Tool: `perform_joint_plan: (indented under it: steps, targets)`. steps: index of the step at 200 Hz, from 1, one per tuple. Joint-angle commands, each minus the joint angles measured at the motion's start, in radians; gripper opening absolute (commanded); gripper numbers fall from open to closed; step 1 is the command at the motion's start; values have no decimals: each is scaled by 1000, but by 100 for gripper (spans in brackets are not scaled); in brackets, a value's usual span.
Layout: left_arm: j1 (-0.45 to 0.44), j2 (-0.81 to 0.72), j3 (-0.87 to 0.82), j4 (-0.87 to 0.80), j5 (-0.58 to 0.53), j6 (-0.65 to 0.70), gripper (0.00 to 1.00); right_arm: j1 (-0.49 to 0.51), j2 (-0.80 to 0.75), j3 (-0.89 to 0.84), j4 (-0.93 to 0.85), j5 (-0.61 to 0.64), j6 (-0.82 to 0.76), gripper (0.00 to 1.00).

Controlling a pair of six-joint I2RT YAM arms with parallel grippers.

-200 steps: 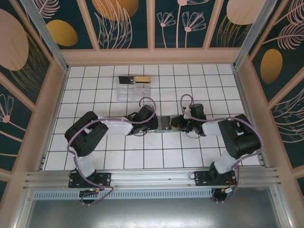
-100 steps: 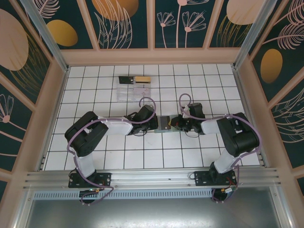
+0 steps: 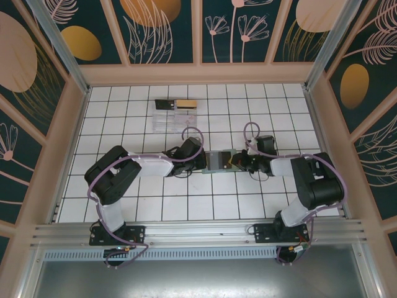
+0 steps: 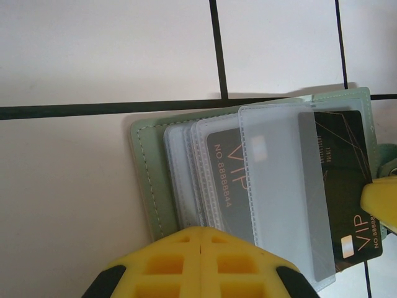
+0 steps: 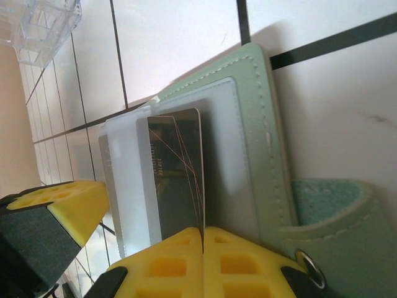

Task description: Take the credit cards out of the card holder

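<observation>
The card holder (image 3: 217, 161) lies open on the tiles between both arms; it is pale green (image 4: 149, 174) with clear sleeves. My left gripper (image 4: 201, 233) is shut, its tips resting on the near edge of the sleeves (image 3: 203, 162). One dark credit card (image 4: 231, 180) with gold "VIP" print sits inside a sleeve. My right gripper (image 5: 203, 231) is shut on the edge of another dark credit card (image 5: 177, 167), which sticks partly out of its sleeve (image 4: 341, 180). One right fingertip (image 4: 379, 202) shows at the holder's right side. The holder's strap (image 5: 329, 217) lies beside my right gripper (image 3: 239, 163).
A clear plastic box (image 3: 175, 115) stands two tiles behind the holder, with a gold card (image 3: 186, 103) on its far right part; its corner (image 5: 43, 25) shows in the right wrist view. Wooden walls (image 3: 74, 124) ring the white tiled floor.
My right gripper has shut on the card and shifted a little to the right. The left arm and the holder have stayed where they were.
</observation>
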Motion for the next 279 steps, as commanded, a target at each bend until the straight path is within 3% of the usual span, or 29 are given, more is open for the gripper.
perform_joint_plan:
  steps: [1,90,113,134,162,209,279]
  targets:
    - [2,2,-30,-61,-3,17,0,-29,-22,-32,-70,31,-31,8]
    - [2,-60,-29,-42,2,13,3,-68,-251,-72,-98,8,-20,5]
    - [3,-125,-34,-41,-29,3,27,-62,-326,-56,-108,-6,-18,4]
    - [2,-227,-41,-12,-47,-8,40,-42,-385,-43,-93,-15,-20,0]
    - [3,-337,-114,194,23,-26,56,-11,-430,-27,-33,-31,-11,0]
    - [53,-416,-204,477,227,-98,55,2,-483,-30,134,-111,34,0]
    - [89,-457,-243,649,359,-155,46,31,-506,-34,354,-197,107,0]
